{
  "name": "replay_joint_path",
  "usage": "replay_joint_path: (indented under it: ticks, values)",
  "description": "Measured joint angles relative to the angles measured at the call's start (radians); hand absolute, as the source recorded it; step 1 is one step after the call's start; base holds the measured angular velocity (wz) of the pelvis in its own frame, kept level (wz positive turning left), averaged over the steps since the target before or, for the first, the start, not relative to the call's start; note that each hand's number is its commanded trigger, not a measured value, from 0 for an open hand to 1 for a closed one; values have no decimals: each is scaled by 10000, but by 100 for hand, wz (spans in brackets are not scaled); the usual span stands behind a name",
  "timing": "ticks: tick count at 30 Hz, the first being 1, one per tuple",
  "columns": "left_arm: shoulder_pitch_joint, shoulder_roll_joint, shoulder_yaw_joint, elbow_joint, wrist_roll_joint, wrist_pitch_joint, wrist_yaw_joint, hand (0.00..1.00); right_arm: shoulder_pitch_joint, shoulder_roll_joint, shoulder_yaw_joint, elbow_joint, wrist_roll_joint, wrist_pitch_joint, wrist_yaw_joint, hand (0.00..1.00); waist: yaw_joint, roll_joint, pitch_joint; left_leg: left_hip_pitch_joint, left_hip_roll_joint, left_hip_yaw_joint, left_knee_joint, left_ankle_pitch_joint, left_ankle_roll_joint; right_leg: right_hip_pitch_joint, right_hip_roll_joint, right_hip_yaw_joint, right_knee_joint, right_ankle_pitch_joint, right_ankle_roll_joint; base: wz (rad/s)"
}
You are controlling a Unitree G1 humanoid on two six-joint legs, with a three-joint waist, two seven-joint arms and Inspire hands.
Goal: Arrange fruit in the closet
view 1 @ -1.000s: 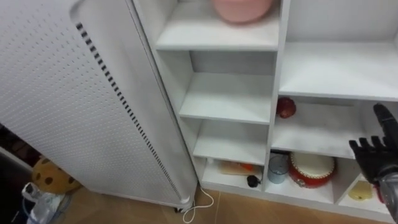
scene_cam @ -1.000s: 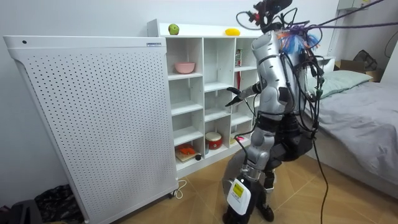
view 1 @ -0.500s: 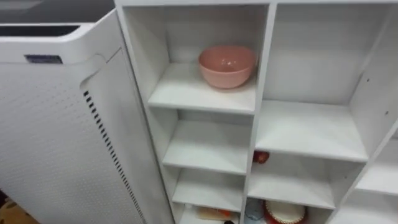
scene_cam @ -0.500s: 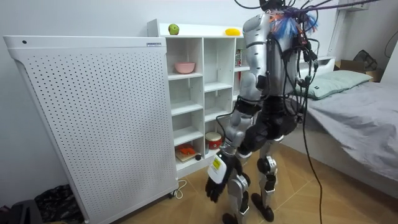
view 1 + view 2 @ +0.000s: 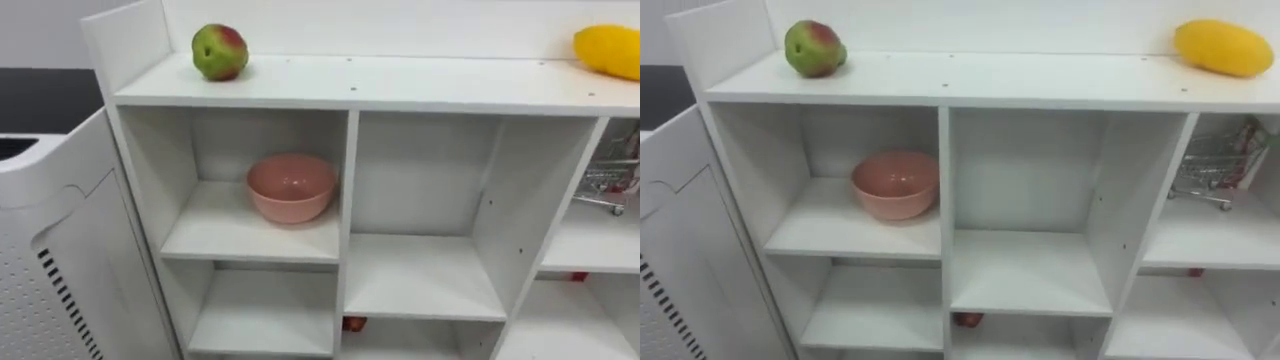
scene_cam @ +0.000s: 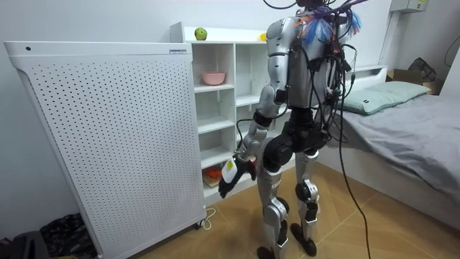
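Observation:
A green and red apple point(image 5: 220, 51) lies at the left end of the white closet's top board point(image 5: 420, 85). A yellow fruit point(image 5: 1223, 47) lies further right on the same board. A pink bowl point(image 5: 290, 187) stands in the upper left cell. A small red fruit point(image 5: 966, 320) peeks out of a lower middle cell. In the room view I stand upright in front of the closet point(image 6: 215, 108). My left hand point(image 6: 230, 177) hangs low beside my thigh with relaxed fingers, holding nothing.
A tiny wire shopping cart point(image 5: 1215, 175) sits in the upper right cell. A tall white perforated panel point(image 6: 108, 144) stands against the closet's left side. A bed point(image 6: 410, 122) lies behind me on the room view's right. Wooden floor surrounds my feet.
I have straightened up from a bend, and the arm that reached toward the shelves is gone from them. My view has risen from the lower cells to the closet's top board.

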Motion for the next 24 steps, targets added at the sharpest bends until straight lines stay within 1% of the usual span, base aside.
replay_joint_path:
  ticks: [1, 2, 3, 5, 6, 7, 8, 10, 12, 13, 14, 15, 17, 19, 22, 24]
  values:
    - [8, -5, 56, 5, -133, -15, 26, 0, 136, 1, -15, 78, -117, 26, 76, 0, -82, -4, -12, 212, -10, 6, -107, -3, -5, 192, 12, -3, -25, 1, 15, -7]
    - [11, -22, 143, 6, -133, -15, 26, 0, 190, 0, -20, 165, -210, 41, 116, 0, -139, -4, -6, 331, -13, 10, -152, -5, -7, 312, 14, -5, -78, 3, 22, -3]
    - [26, -94, 410, 6, -126, -13, 26, 0, 333, -4, -42, 355, -443, 93, 157, 0, -212, -3, -15, 491, -11, 8, -195, -29, -32, 486, 42, -7, -172, 5, 28, -3]
    - [103, -212, 750, 3, -140, -11, 26, 0, 609, -5, -38, 414, -899, 191, 171, 0, -234, -18, -19, 633, 2, 17, -235, -49, -51, 603, 63, 13, -175, 2, 33, -4]
    - [149, -270, 886, 4, -158, -3, 21, 0, 800, -9, -40, 438, -1464, 306, 194, 0, -241, -19, -34, 700, 14, 33, -250, -57, -64, 654, 76, 10, -176, -1, 36, -4]
    - [174, -306, 966, 6, -159, -3, 14, 0, 822, -9, -36, 541, -1799, 323, 236, 0, -241, -16, -38, 727, 23, 51, -253, -60, -69, 664, 83, 19, -174, -1, 35, -9]
    - [231, -365, 1095, 75, -178, 1, 10, 0, 796, -15, -35, 833, -2471, 415, 295, 0, -234, -13, -31, 800, 34, 129, -292, -60, -70, 688, 96, 63, -168, -1, 34, -12]
    - [328, -366, 1222, 308, -62, -11, -22, 0, 903, -46, -4, 1112, -3828, 522, 444, 0, -230, -67, -14, 873, 41, 152, -309, -70, -84, 739, 115, 190, -172, -6, 29, -9]
    - [427, -326, 1383, 508, 70, 100, -31, 0, 923, -66, 70, 1151, -6157, 545, 514, 0, -234, -100, -15, 864, 40, 188, -306, -73, -83, 739, 124, 256, -170, -7, 31, -6]
    - [479, -310, 1388, 519, 70, 132, -38, 0, 918, -73, 102, 1150, -6496, 569, 503, 0, -224, -102, -15, 866, 40, 198, -303, -73, -82, 739, 126, 266, -170, -7, 30, -6]
    - [545, -283, 1402, 575, 65, 256, -59, 0, 880, -159, 115, 1157, -6903, 598, 502, 0, -214, -126, -11, 883, 36, 206, -293, -75, -77, 741, 124, 290, -165, -4, 30, -4]
    - [554, -247, 1427, 685, 66, 384, -73, 0, 745, -300, 313, 1191, -7400, 641, 499, 0, -226, -173, -10, 948, 34, 206, -285, -76, -74, 746, 118, 300, -173, -3, 30, -4]
    - [596, -217, 1446, 690, 66, 525, -78, 0, 570, -401, 484, 1200, -8024, 701, 444, 0, -187, -249, 5, 1006, 36, 176, -284, -77, -73, 845, 127, 319, -217, -3, 30, 3]
    - [667, -251, 1446, 710, 69, 590, -112, 0, 482, -401, 502, 1196, -8431, 728, 374, 0, -174, -296, 12, 1055, 39, 147, -287, -94, -68, 993, 165, 393, -335, 2, 28, 6]
    - [716, -284, 1445, 870, 100, 725, -323, 0, 386, -402, 502, 1181, -8821, 737, 356, 0, -170, -295, 13, 1136, 48, 155, -290, -146, -76, 1049, 209, 564, -337, 1, 28, -4]
    - [731, -294, 1445, 881, 387, 817, -445, 0, 338, -417, 502, 1175, -9071, 731, 358, 0, -164, -284, 11, 1128, 51, 171, -290, -177, -76, 1052, 232, 666, -335, 1, 28, -4]
